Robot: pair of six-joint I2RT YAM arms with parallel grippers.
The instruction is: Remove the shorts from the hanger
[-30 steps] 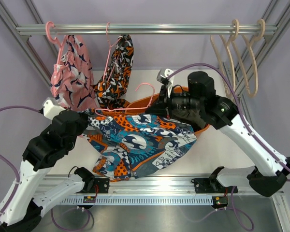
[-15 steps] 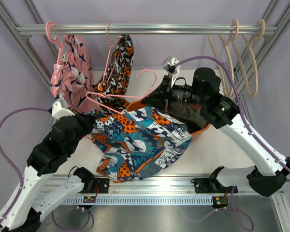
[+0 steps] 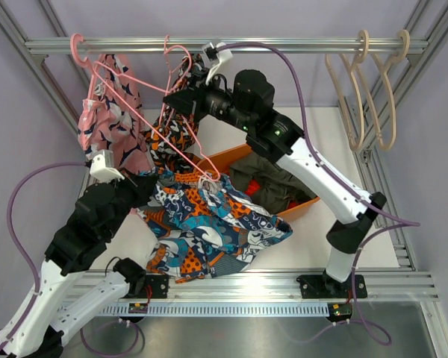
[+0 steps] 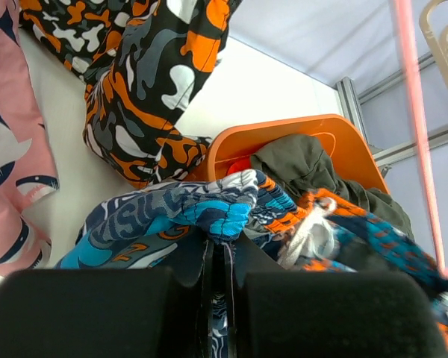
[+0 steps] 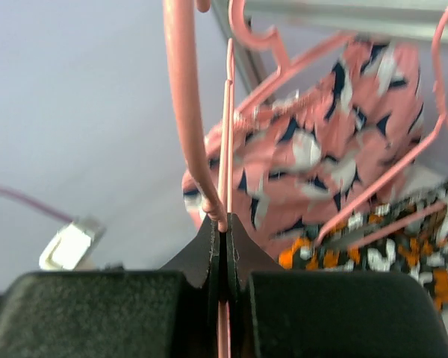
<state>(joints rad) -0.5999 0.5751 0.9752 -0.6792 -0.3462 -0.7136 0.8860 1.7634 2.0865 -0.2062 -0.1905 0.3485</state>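
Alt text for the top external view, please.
The right gripper, shut on a pink hanger, holds it up by the rail, its lower end reaching blue-orange shorts that the left gripper pinches above the table. Behind them is an orange bin with olive shorts; two more print shorts hang at left, empty beige hangers at right.

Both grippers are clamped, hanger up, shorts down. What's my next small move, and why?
Probably draw the left gripper, shut on the blue-print shorts, toward the near edge. The pink hanger, held in the right gripper, looks caught at the waistband, so more tension should free it.
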